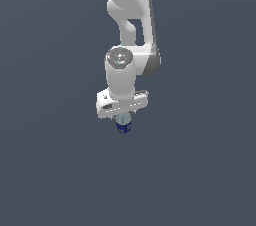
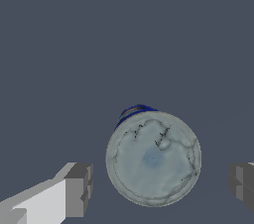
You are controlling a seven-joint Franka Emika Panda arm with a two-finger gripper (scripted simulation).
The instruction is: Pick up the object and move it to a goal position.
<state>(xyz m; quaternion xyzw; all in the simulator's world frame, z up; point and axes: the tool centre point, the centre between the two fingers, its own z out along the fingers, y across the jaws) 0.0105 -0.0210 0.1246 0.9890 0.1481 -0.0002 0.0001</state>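
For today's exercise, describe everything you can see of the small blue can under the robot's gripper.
The can is a small cylinder with a deep blue side wall and a round, silvery-grey top that looks like dull, mottled metal. It stands upright on the plain grey floor, directly beneath the gripper. The grey fingers flank it on two sides with clear gaps, so nothing but the floor touches it. In the exterior view both its silvery-grey top and its lower blue part show.

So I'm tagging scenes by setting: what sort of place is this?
Seemingly a bare simulated test scene, no real room: a flat, featureless grey-blue surface, one white arm with its claw open around a lone blue can.
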